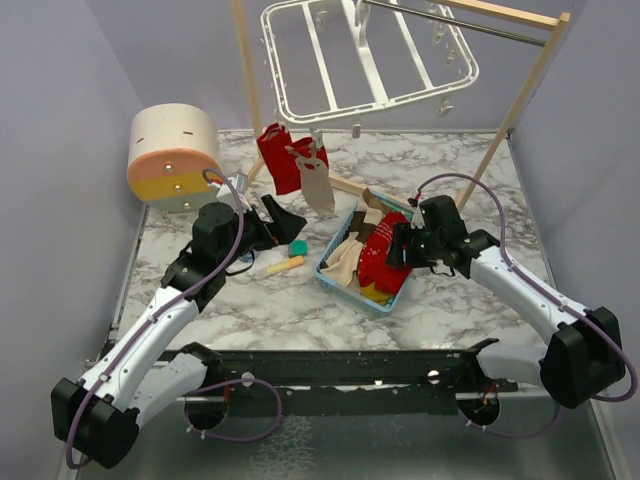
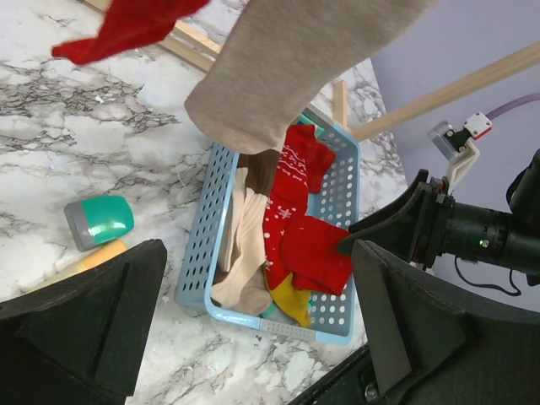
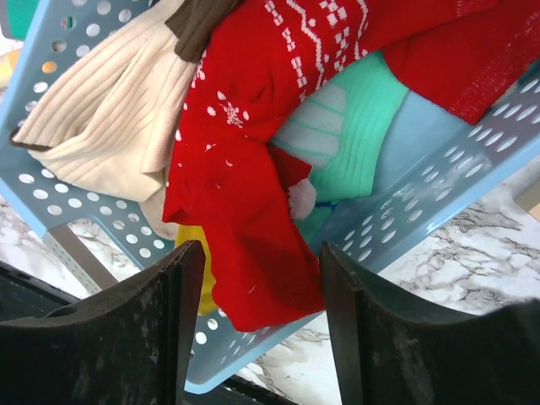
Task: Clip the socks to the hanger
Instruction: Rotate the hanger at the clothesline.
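Hanger: you have the hanger (image 1: 365, 60), a white rectangular frame with parallel crossbars and small dangling clips, hung tilted from the wooden stand (image 1: 520, 105) at the far side of the desk (image 1: 250, 300).
Socks, clipped: the hung red sock (image 1: 278, 155) and the hung beige sock (image 1: 316, 185) dangle side by side from its near edge, left of the basket (image 2: 198, 236).
Socks, loose: a heap lies in the basket, made up of the patterned red sock (image 3: 245, 169) with white snowflakes, a cream ribbed one with a brown cuff, a teal one and a yellow one.
Left tool: your left tool (image 2: 257, 261) has its jaws wide apart and nothing between them.
Right tool: your right tool (image 3: 253, 249) straddles a fold of the patterned red sock; you cannot tell whether it pinches.
Left wrist and top views: the teal-capped item (image 2: 101, 221) shows clearly on the desk.
Top view only: the hanger and a pink, yellow and cream drum (image 1: 175, 155) appear.
Surface and room: the desk is white marble pattern with grey veins; the walls are pale lilac.
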